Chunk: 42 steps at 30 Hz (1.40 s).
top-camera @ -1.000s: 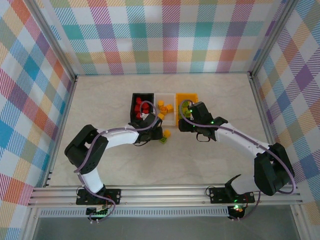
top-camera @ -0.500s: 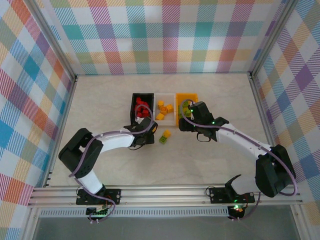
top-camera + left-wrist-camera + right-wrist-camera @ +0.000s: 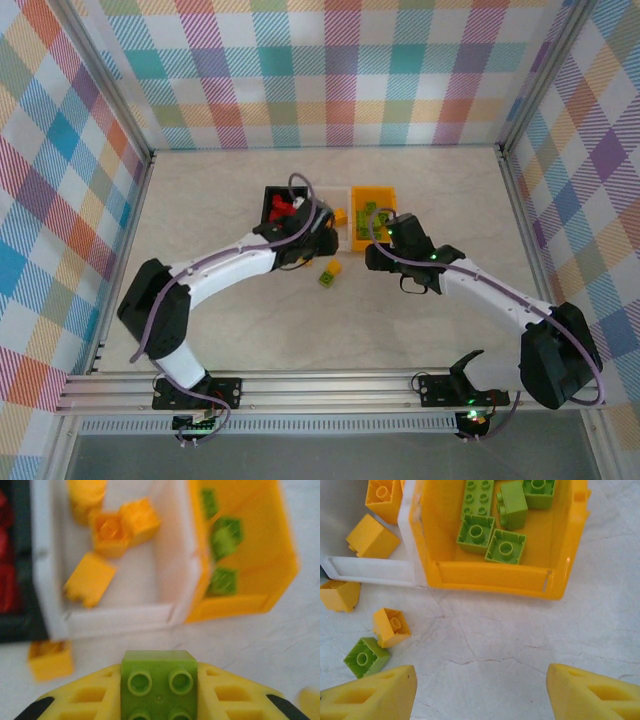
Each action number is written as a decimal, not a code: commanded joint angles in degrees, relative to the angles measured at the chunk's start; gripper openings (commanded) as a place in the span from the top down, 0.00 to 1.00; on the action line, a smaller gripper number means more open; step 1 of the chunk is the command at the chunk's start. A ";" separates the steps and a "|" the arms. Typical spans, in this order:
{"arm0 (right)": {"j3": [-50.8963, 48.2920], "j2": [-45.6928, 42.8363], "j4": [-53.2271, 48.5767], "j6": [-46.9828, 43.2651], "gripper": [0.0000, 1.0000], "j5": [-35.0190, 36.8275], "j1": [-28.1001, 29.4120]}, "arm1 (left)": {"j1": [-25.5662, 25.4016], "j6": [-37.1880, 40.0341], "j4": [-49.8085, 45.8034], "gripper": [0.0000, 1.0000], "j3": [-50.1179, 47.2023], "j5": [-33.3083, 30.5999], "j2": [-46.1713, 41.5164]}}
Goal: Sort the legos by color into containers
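Marbled worktop [image 3: 520,630] below: your left hand [image 3: 322,240] clamps a green lego [image 3: 159,682] near the orange bin [image 3: 270,550], where greens belong; your right hand [image 3: 480,692] hangs released nearby.

White arm links [image 3: 225,272], black joints [image 3: 150,300], purple cables [image 3: 300,181], yellow webbed pincer fingers [image 3: 370,692]

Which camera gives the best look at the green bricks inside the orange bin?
The right wrist view: the green bricks lie sharp, studs countable. The left wrist view shows them blurred; the top view, as tiny specks.
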 commanded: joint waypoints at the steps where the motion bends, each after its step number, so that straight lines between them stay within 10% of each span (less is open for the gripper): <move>1: -1.23 -1.72 -0.10 1.21 0.30 0.75 -0.30 | -0.07 2.61 -1.93 0.69 8.87 1.83 6.87; 12: -1.39 -2.94 -0.82 0.87 0.30 0.32 -0.25 | -0.01 5.18 -12.58 0.69 38.74 3.97 28.09; 21: -2.25 -3.86 0.05 0.23 0.27 -1.22 -0.27 | -0.10 4.14 -13.17 0.32 42.24 3.43 27.96; 42: 4.35 14.77 10.52 18.31 0.31 6.00 14.55 | 6.16 -2.57 -0.40 0.00 -22.94 -2.93 -29.74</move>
